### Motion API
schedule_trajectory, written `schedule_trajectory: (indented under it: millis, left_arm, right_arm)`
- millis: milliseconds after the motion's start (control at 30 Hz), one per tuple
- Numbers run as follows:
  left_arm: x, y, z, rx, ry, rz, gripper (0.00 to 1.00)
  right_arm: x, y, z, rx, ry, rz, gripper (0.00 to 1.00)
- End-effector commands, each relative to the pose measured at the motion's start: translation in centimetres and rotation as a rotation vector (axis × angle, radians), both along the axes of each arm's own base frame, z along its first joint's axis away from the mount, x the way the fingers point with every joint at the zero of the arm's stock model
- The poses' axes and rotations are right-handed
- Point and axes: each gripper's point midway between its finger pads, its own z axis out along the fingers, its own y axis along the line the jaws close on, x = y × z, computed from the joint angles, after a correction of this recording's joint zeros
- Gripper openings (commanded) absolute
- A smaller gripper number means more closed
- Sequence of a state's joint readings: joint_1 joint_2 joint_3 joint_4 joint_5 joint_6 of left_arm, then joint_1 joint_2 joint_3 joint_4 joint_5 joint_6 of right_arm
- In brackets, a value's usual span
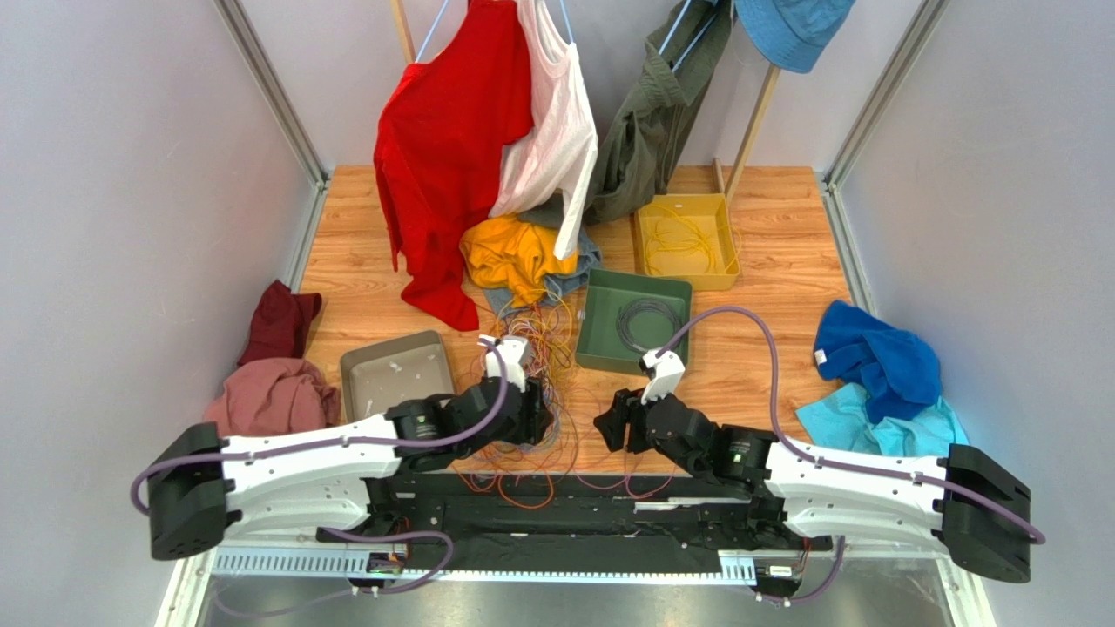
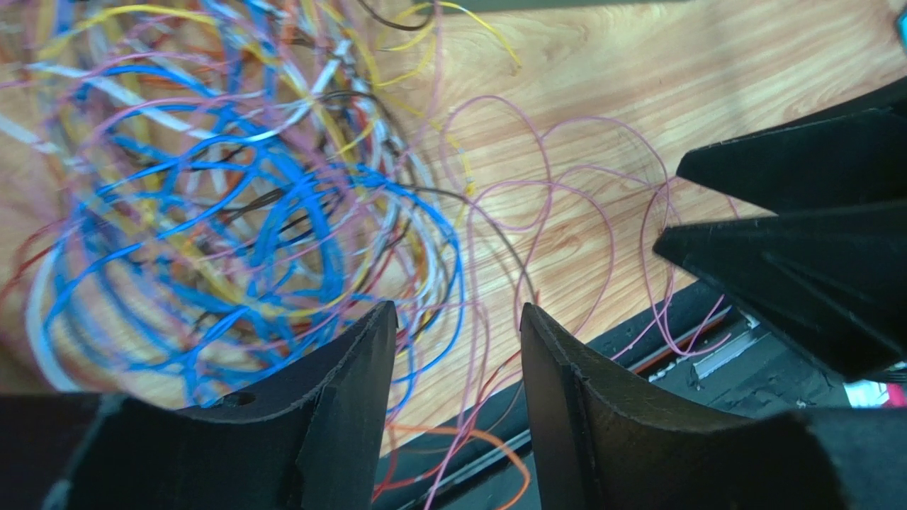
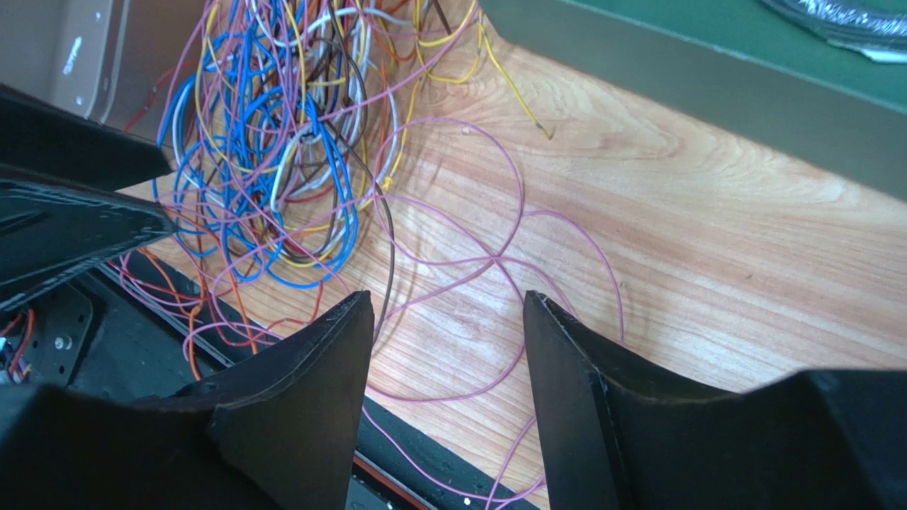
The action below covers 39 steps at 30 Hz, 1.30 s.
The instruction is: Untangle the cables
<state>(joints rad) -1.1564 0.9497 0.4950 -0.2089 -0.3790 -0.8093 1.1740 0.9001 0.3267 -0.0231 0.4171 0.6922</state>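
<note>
The table (image 1: 785, 261) is crowded along its far edge by hanging clothes and along its left and right edges by heaps of cloth. The barest wood lies right of centre, toward the near edge.

The cables (image 3: 287, 159) sit at the middle of the near edge, between the two arms. They form one loose heap that reaches back toward the yellow garment (image 1: 511, 255) and spills forward over the black base rail (image 1: 589, 503). They look very light, limp and springy. A pull on one strand would likely drag the whole nest, and thin, smooth insulation may slip through the pads.

The grey tray (image 1: 393, 370) hems the heap on the left side. The green tray (image 1: 602, 342) stands just beyond it to the right, so a strand is best drawn out toward the right edge, low over the bare wood.

The left gripper (image 2: 458, 319) hangs over the heap's near side with its jaws parted and nothing between them. The right gripper (image 3: 447, 308) is equally spread and empty.

The blue core (image 2: 266, 213) is densely knotted and a poor place to grip. The pink loops (image 3: 500, 255) lie apart on open wood directly below the right gripper. They seem the best hold, taken at a single strand. The strands over the rail may snag there.
</note>
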Motion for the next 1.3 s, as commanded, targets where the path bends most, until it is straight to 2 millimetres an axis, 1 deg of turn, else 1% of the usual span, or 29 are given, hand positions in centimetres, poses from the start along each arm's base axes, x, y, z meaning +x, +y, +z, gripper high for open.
schedule_trajectory:
  millis: [0,33,100,133,167,200,233,367,400,500,567,600,633,667,700,733,767,800,833,867,900,933,967,1000,1067,1100,1167,1200,1267]
  left_arm:
    - [0.3,-3.5,1.0,-0.038,-0.003,-0.077,0.55]
    - [0.5,-3.8,0.4,-0.023,0.007,-0.076,0.56]
    - [0.6,-4.0,-0.3,-0.002,0.021,-0.073,0.56]
    - [0.6,-4.0,-1.1,0.019,0.036,-0.069,0.58]
    - [0.5,-4.1,-1.4,0.026,0.047,-0.067,0.59]
    - [0.4,-3.9,-1.9,0.038,0.061,-0.063,0.59]
    - [0.3,-3.9,-2.6,0.054,0.078,-0.06,0.6]
    - [-0.3,-3.4,-3.9,0.063,0.126,-0.042,0.61]
    - [-0.4,-3.3,-4.2,0.069,0.134,-0.044,0.59]
    - [-0.7,-3.2,-4.8,0.085,0.148,-0.051,0.38]
    - [-0.7,-3.1,-4.5,0.081,0.141,-0.052,0.27]
    - [-0.6,-3.0,-3.6,0.063,0.125,-0.052,0.22]
    - [-0.4,-3.0,-2.9,0.053,0.11,-0.05,0.1]
    - [-0.3,-2.9,-2.0,0.049,0.087,-0.061,0.03]
    - [-0.2,-2.4,-0.4,0.033,0.056,-0.06,0.0]
    - [0.1,-2.8,1.8,0.0,0.02,-0.071,0.0]
    - [0.2,-2.6,3.3,-0.003,-0.023,-0.096,0.0]
    - [0.2,-2.1,5.6,-0.03,-0.063,-0.103,0.0]
    - [0.5,-2.2,8.4,-0.063,-0.115,-0.115,0.0]
    - [0.6,-2.0,10.1,-0.079,-0.145,-0.114,0.0]
    - [0.6,-1.2,11.9,-0.089,-0.173,-0.108,0.0]
    - [0.8,-1.2,15.1,-0.131,-0.214,-0.11,0.0]
    - [0.9,-0.9,16.6,-0.131,-0.248,-0.119,0.0]
    - [0.8,-0.6,19.2,-0.156,-0.276,-0.122,0.0]
    - [0.8,0.0,21.6,-0.155,-0.32,-0.13,0.0]
    - [0.8,0.6,23.7,-0.168,-0.344,-0.12,0.0]
    - [1.0,1.3,25.4,-0.166,-0.38,-0.112,0.0]
    - [1.1,1.9,26.9,-0.176,-0.403,-0.097,0.0]
    - [1.2,2.6,28.0,-0.17,-0.434,-0.087,0.0]
  right_arm:
    - [0.0,1.0,1.9,0.087,-0.032,-0.002,0.58]
    - [0.0,0.8,2.4,0.102,-0.038,-0.005,0.58]
    - [-0.3,-0.1,1.9,0.083,-0.03,-0.008,0.58]
    - [-0.5,-0.4,2.4,0.107,-0.037,-0.009,0.58]
    - [-0.6,-0.9,2.1,0.097,-0.033,-0.014,0.58]
    - [-0.7,-1.1,2.1,0.101,-0.031,-0.014,0.58]
    - [-0.7,-1.4,2.7,0.126,-0.041,-0.019,0.58]
    - [-0.9,-2.4,2.8,0.131,-0.047,-0.031,0.58]
    - [-0.9,-2.5,2.9,0.137,-0.05,-0.032,0.58]
    - [-0.9,-2.7,2.4,0.125,-0.044,-0.038,0.58]
    - [-1.0,-2.6,2.3,0.128,-0.037,-0.039,0.58]
    - [-1.0,-2.6,2.4,0.131,-0.038,-0.038,0.58]
    - [-1.0,-2.5,2.5,0.137,-0.038,-0.037,0.57]
    - [-1.0,-2.6,2.5,0.135,-0.037,-0.037,0.57]
    - [-1.0,-2.5,2.9,0.144,-0.042,-0.036,0.57]
    - [-1.0,-2.6,3.0,0.145,-0.046,-0.036,0.57]
    - [-1.0,-2.7,3.0,0.142,-0.048,-0.036,0.57]
    - [-0.9,-2.7,3.4,0.149,-0.054,-0.04,0.57]
    - [-0.8,-2.7,3.6,0.154,-0.06,-0.041,0.57]
    - [-0.8,-2.8,3.7,0.153,-0.064,-0.041,0.57]
    - [-0.8,-2.7,4.1,0.162,-0.068,-0.039,0.57]
    - [-0.9,-2.6,4.3,0.168,-0.07,-0.032,0.57]
    - [-0.9,-2.6,4.4,0.171,-0.071,-0.031,0.57]
    - [-0.9,-2.6,4.5,0.174,-0.072,-0.029,0.57]
    - [-1.1,-2.5,4.4,0.175,-0.067,-0.021,0.57]
    - [-1.1,-2.5,4.5,0.181,-0.066,-0.021,0.57]
    - [-1.2,-2.6,4.3,0.178,-0.063,-0.021,0.57]
    - [-1.2,-2.6,4.5,0.185,-0.065,-0.02,0.57]
    - [-1.2,-2.6,4.7,0.195,-0.07,-0.016,0.57]
